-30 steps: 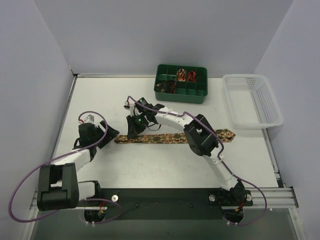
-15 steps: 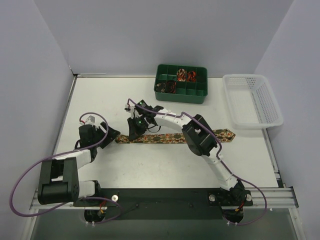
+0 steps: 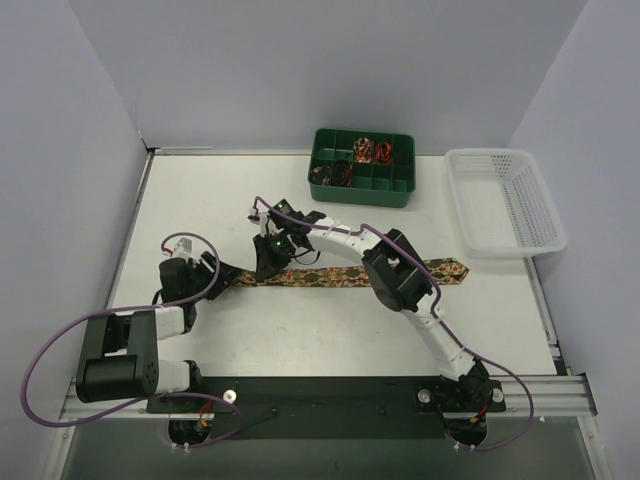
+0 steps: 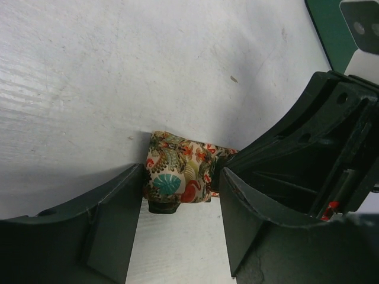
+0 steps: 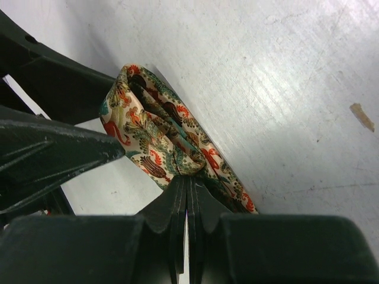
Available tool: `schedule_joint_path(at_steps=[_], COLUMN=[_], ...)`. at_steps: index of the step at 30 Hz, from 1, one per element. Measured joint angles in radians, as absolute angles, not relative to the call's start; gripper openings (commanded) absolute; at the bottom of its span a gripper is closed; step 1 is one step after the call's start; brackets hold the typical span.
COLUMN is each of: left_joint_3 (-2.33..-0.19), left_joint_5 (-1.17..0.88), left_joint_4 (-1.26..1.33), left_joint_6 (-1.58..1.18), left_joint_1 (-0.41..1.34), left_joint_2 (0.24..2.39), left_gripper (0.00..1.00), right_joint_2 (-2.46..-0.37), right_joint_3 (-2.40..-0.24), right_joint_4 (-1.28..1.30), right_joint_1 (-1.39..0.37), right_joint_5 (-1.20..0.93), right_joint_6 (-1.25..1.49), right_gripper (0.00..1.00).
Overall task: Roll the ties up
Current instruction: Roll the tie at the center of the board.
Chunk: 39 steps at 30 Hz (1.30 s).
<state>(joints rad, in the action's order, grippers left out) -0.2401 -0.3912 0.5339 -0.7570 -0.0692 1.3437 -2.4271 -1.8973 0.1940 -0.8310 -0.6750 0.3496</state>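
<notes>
Right gripper [image 5: 186,180]: fingers pressed tight together, pinching a fold of the tie [image 5: 157,133] at its bunched-up left end. Left gripper [image 4: 180,174]: fingers spread, one each side of that same folded end and just beside it; can't tell if touching. Rest of the tie lies flat as a long strip across the table [image 3: 200,200] twd the right, passing under the right arm, pointed tip near the white basket [image 3: 458,200]. Green tray [image 3: 362,197] w/ compartments sits well behind.
</notes>
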Motion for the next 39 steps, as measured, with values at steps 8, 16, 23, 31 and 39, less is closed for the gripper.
schedule_joint_path(at_steps=[8,16,23,31,39], left_joint_3=[-0.194,-0.178,-0.219,-0.249,-0.292], left_joint_5=[-0.397,-0.37,-0.332,-0.253,-0.182], left_joint_4=[0.65,0.685,0.646,0.574,0.455], left_joint_6=[-0.797,-0.807,-0.784,-0.751,-0.714], left_joint_1=[-0.044,-0.032,0.011,0.083,0.139], left_joint_2=[1.394,1.413,1.412,1.363,1.262], left_gripper=[0.32,0.1,0.0,0.0,0.0], right_joint_2=[-2.436,-2.436,-2.447,-2.454,-2.468], right_joint_3=[-1.911,-1.911,-1.932,-1.948,-1.975], right_joint_4=[0.194,0.194,0.205,0.221,0.233], right_joint_1=[-0.831,-0.831,-0.831,-0.831,-0.831], right_joint_5=[-0.677,-0.678,-0.678,-0.675,-0.666], right_joint_6=[0.358,0.359,0.36,0.359,0.359], right_gripper=[0.0,0.0,0.0,0.0,0.0])
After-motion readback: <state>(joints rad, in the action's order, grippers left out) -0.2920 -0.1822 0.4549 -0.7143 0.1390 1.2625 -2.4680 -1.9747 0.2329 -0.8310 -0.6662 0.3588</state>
